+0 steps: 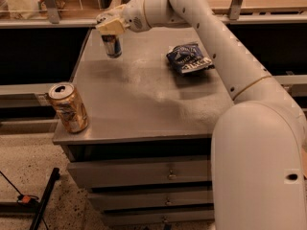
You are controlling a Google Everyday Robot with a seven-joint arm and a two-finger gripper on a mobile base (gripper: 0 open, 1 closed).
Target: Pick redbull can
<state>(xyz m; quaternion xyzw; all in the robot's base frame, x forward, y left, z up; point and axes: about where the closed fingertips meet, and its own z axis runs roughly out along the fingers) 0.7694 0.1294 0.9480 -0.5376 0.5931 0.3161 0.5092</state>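
Note:
The redbull can, slim and blue-and-silver, is at the far left of the grey metal table. My gripper reaches it from the side and is shut on its top. The can hangs upright just above the table surface. The can's top is hidden by the fingers.
A wider gold can stands at the table's near left corner. A dark blue snack bag lies at the far right of the table. My white arm crosses above the table's right side. Drawers sit below the tabletop; a rail runs behind.

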